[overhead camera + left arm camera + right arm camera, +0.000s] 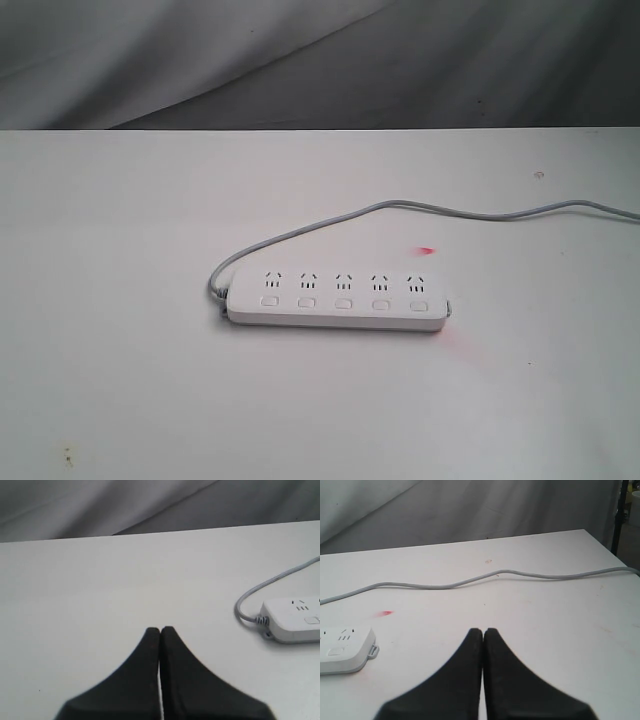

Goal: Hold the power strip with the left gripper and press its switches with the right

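So the power strip [337, 298] was lying flat roughly in the middle of the white table [120, 380], long side running parallel to the near edge, well away from every corner. Five socket groups faced up, and the switches [343, 302] sat in a neat row along the side closer to the near edge, one under each group. The grey cord [400, 206] came out of the end nearer the left edge, curled round behind the strip and then wandered off over the right edge. There was a little red smudge [427, 250] on the surface just behind the strip's right end, plus a faint reddish tint on the table next to that end. Neither arm showed up in the exterior view. The left gripper [160, 630] had its fingers pressed together with nothing between them, sitting over bare table with the cord end of the strip a bit off to the side, not touching it. The right gripper [483, 631] looked the same: fingers together, empty, near the strip's other end but clear of it. A wrinkly grey cloth [300, 60] hung behind the far edge.
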`<act>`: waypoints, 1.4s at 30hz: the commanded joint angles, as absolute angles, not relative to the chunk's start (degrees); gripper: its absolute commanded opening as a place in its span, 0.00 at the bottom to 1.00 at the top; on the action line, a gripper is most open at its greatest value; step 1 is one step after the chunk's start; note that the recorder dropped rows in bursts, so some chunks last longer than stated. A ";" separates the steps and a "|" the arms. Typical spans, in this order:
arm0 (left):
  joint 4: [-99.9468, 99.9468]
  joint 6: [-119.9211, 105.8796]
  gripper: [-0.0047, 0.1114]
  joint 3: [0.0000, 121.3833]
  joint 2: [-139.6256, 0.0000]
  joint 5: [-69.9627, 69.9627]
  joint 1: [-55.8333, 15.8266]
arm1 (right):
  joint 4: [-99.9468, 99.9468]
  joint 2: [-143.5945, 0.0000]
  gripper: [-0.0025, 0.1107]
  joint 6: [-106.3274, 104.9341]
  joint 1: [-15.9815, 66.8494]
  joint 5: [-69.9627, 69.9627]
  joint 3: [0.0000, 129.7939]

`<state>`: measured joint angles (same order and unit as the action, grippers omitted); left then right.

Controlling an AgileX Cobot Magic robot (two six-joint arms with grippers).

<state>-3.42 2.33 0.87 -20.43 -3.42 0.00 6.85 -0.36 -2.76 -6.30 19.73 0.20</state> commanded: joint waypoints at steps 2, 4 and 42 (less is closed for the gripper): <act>-3.82 2.57 0.05 0.00 -11.14 -6.24 0.03 | 5.89 0.00 0.02 -3.02 -6.81 19.58 0.00; -3.82 2.57 0.05 0.00 -6.93 -10.08 0.03 | 5.89 0.00 0.02 -3.02 -6.81 19.58 0.00; -3.62 2.79 0.05 0.00 0.00 -15.24 0.00 | 5.89 0.00 0.02 -3.02 -6.81 19.58 0.00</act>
<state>-3.51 2.33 0.24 -0.23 -15.82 0.00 6.85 -0.36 -2.76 -6.30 19.73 0.20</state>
